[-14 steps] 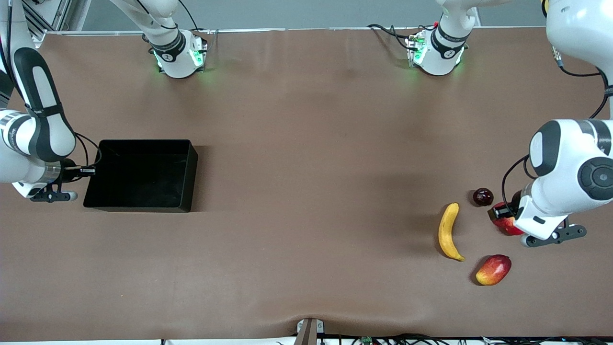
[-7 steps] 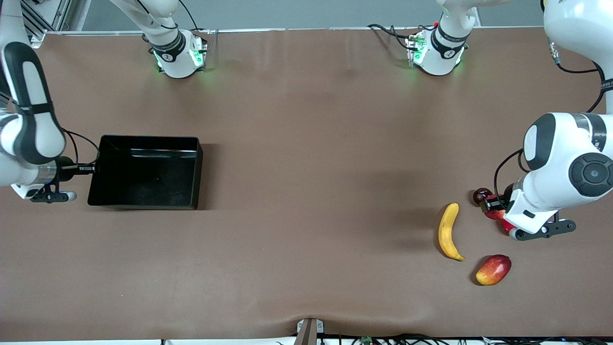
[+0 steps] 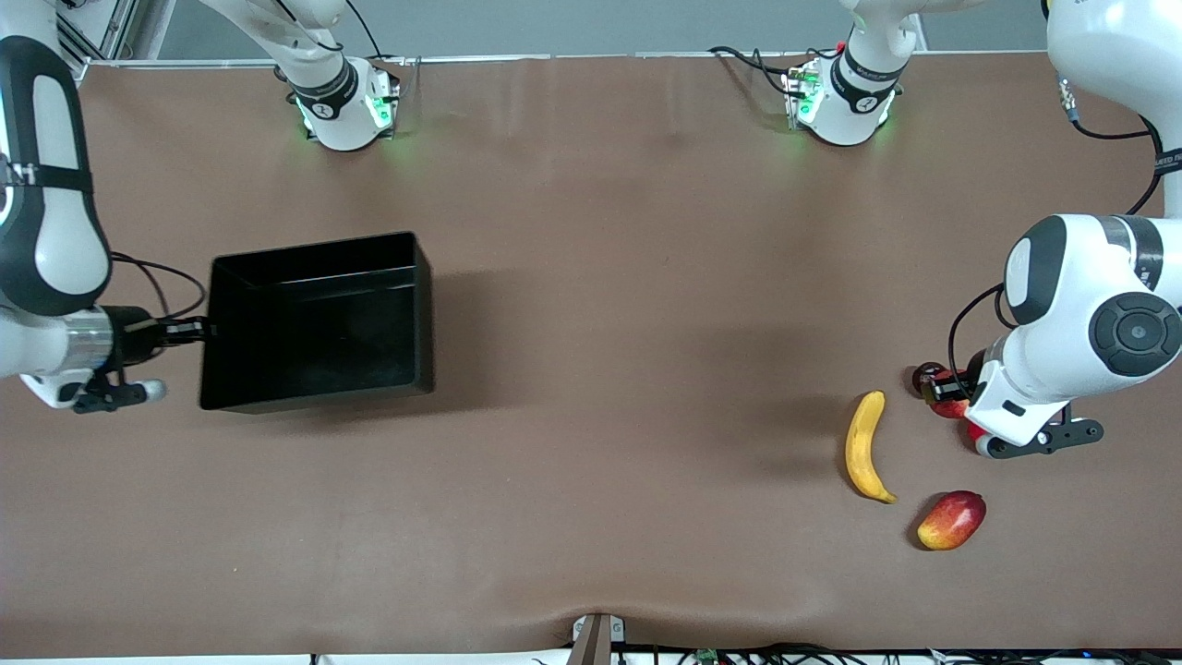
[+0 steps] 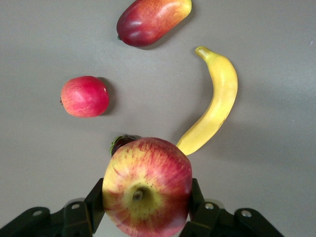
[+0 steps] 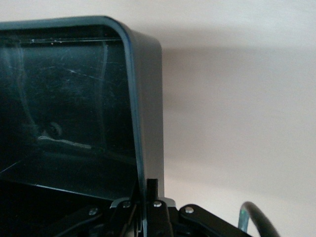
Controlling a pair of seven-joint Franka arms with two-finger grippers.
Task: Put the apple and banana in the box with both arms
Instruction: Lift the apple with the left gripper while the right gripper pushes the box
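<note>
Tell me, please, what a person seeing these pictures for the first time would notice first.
Probably the apple, clamped in the left gripper and held in the air above the other fruit at the left arm's end of the table. Next, the black box, which the right gripper holds by its wall, lifted at the right arm's end. The banana lies untouched on the brown table.

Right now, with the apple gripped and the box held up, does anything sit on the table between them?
The banana does. The left gripper holds the apple above the fruits; the right gripper clamps the wall of the box. Only the banana lies boxward, low on the table.
</note>
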